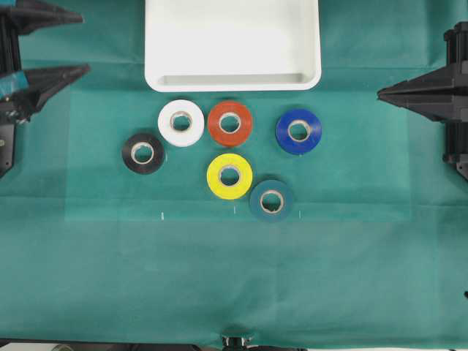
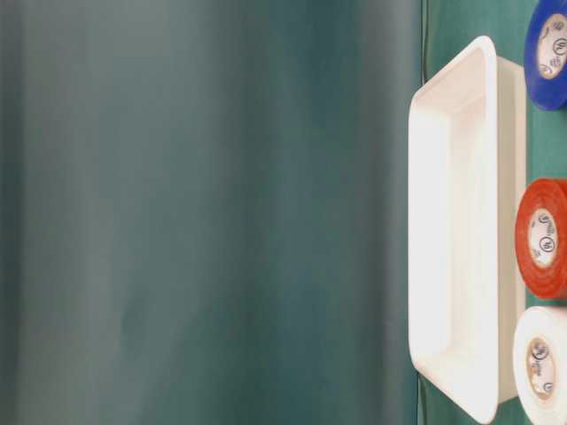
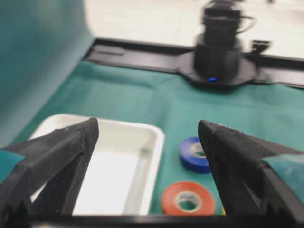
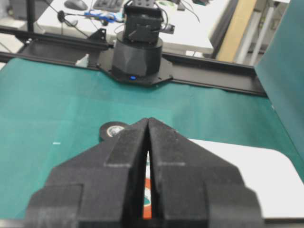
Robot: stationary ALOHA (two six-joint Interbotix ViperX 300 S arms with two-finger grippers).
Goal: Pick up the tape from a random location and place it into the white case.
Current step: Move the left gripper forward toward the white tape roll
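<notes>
The tape (image 1: 180, 122), a white roll with a pale core, lies flat on the green cloth just in front of the white case (image 1: 232, 80); the table-level view shows the tape (image 2: 540, 363) beside the white case (image 2: 483, 177). My left gripper (image 1: 84, 42) hangs open at the far left edge, well away from the tape. From the left wrist, the left gripper (image 3: 148, 126) has wide-apart jaws with nothing between them, off to the side of the white case (image 3: 156, 137); the tape is hidden there. My right gripper (image 1: 382, 92) is shut at the far right edge; in its wrist view the right gripper (image 4: 148, 120) holds nothing.
Other rolls lie around the tape: a black roll (image 1: 143, 153) to its front left, an orange-red roll (image 1: 229, 123) just to its right, a blue roll (image 1: 298, 131), a yellow roll (image 1: 229, 175) and a dark teal roll (image 1: 271, 200).
</notes>
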